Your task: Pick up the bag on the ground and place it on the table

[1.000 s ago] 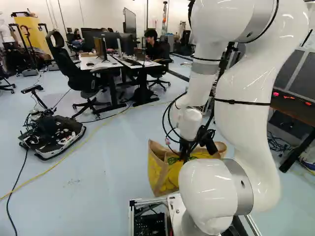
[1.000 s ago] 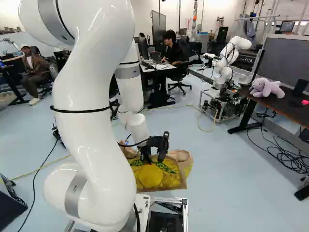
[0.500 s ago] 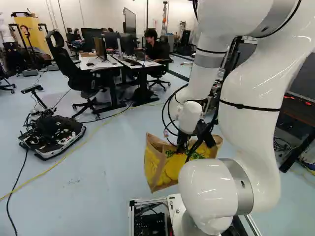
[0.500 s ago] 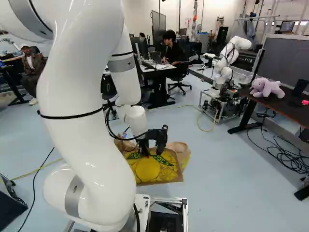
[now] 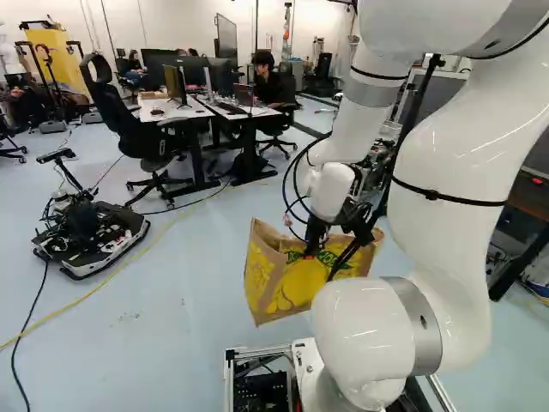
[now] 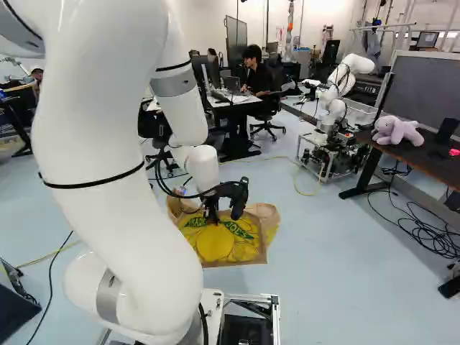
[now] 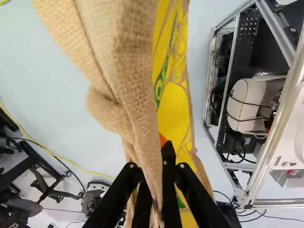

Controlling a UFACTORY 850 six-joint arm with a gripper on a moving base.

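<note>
Well left of the yellow-and-tan burlap bag [image 5: 283, 287] sits a low black-and-grey machine [image 5: 107, 245]. The bag hangs tilted over the pale blue floor [image 5: 180, 352], its tan rim pinched by the black two-fingered gripper [image 5: 313, 246]. Well right of the bag, a lilac plush toy [image 6: 397, 131] sits on a dark brown worktop [image 6: 417, 159].

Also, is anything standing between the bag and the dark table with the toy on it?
Nothing visible stands between them: in the right base view, floor stretches from the bag to the dark table. Another robot stands off to the side, and loose cables lie beside the table.
</note>
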